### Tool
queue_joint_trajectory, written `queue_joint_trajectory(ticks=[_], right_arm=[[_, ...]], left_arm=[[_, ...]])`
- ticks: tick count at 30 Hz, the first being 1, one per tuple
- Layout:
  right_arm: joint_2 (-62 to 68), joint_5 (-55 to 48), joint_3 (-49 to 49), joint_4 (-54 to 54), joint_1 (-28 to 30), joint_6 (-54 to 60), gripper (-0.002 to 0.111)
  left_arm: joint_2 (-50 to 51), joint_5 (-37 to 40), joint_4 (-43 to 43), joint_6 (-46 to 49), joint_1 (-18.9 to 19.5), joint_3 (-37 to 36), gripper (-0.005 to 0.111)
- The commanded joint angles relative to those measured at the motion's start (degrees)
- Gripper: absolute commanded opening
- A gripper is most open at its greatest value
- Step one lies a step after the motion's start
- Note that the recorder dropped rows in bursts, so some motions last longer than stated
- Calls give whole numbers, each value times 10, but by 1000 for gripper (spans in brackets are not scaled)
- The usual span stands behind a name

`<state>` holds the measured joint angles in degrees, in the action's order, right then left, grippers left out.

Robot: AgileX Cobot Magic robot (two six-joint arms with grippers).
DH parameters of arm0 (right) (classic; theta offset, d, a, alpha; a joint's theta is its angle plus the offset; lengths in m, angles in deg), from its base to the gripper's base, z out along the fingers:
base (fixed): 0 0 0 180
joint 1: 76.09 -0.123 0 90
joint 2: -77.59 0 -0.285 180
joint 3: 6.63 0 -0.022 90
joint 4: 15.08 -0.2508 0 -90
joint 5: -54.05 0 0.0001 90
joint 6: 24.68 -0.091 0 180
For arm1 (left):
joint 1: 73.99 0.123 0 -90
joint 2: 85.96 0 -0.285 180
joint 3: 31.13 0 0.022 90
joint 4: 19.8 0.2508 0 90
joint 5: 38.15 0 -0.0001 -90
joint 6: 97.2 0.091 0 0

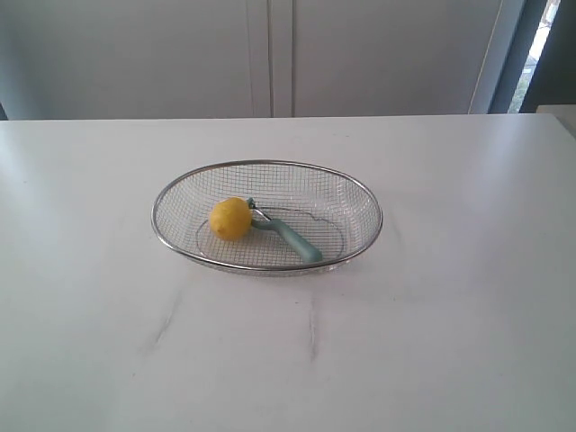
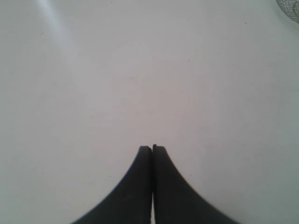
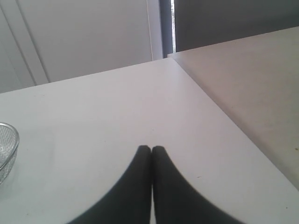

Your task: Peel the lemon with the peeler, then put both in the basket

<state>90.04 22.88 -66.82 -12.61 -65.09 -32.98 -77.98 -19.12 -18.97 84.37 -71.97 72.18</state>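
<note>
the basket (image 1: 267, 216) is seen whole from a raised, set-back exterior view; only its rim is shared, caught at the edge of both close wrist views.

The peeler (image 1: 292, 237), inside the basket (image 1: 270, 163), has its blade head partly hidden behind the lemon (image 1: 230, 219); whether they touch is too small to tell. Whether the lemon is peeled cannot be told at this size. In the left wrist view only a sliver of basket mesh shows, cut by the frame's corner; in the right wrist view, a short arc of rim. The left tool (image 2: 153, 147) and the right tool (image 3: 151, 148) are each cut off by their picture's edge.
</note>
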Motion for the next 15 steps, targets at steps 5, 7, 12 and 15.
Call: queue_joint_trajectory(ticks=[5, 7, 12, 15], right_arm=[[-1, 13, -42, 26, 4, 6, 0], [-1, 16, -53, 26, 4, 6, 0], [-1, 25, -58, 26, 4, 6, 0], [-1, 25, -58, 27, 4, 6, 0]], left_arm=[[-2, 1, -2, 0, 2, -5, 0], [-2, 1, -2, 0, 2, -5, 0], [-2, 1, -2, 0, 2, -5, 0], [-2, 1, -2, 0, 2, -5, 0]])
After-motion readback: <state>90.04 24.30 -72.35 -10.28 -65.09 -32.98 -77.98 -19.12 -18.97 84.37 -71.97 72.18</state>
